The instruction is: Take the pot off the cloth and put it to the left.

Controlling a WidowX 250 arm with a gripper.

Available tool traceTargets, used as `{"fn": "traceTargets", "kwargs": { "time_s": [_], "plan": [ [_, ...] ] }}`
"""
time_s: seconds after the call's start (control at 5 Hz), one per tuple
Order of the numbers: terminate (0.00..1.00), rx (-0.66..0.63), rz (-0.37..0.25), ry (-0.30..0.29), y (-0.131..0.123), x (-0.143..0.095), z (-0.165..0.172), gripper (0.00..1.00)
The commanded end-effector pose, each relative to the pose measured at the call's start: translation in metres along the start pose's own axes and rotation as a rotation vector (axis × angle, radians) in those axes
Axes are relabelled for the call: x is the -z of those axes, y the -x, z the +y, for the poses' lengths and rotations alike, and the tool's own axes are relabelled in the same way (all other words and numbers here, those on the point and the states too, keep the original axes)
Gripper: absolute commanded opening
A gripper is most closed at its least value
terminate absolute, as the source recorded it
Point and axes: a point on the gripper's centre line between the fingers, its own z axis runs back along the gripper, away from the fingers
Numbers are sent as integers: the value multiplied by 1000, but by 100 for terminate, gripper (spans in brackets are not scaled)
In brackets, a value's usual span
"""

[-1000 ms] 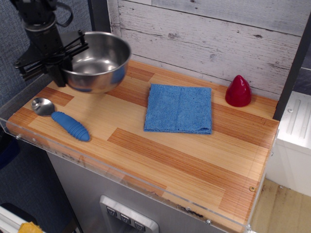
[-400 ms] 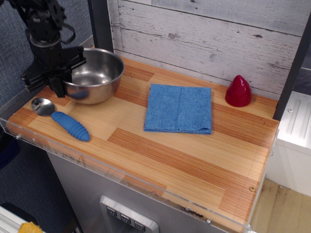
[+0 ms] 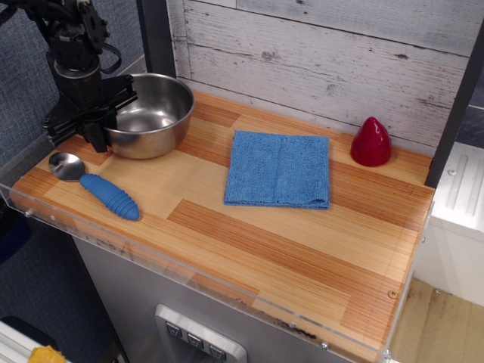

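Observation:
The shiny steel pot [image 3: 153, 113] rests upright on the wooden tabletop at the back left, well apart from the blue cloth [image 3: 278, 169], which lies flat and bare in the middle of the table. My gripper [image 3: 100, 128] reaches down from the upper left, and its black fingers are closed over the pot's left rim, one inside and one outside.
A metal spoon with a ribbed blue handle [image 3: 98, 187] lies just in front of the pot near the left front edge. A red cone-shaped object [image 3: 370, 141] stands at the back right. A white plank wall runs behind the table [image 3: 302, 249].
The pot, held by its rim, has come down from a tilted raised position to rest level on the table at the back left. The gripper lowered with it.

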Motion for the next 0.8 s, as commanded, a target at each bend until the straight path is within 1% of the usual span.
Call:
{"fn": "traceTargets", "kwargs": {
  "time_s": [0.0, 0.2, 0.4, 0.6],
  "plan": [
    [0, -57, -32, -77, 0, -10, 5, 100],
    [0, -53, -27, -81, 0, -11, 6, 100],
    [0, -41, -25, -70, 1, -20, 5, 100],
    [0, -24, -34, -7, -3, -45, 4, 100]
  ]
}}
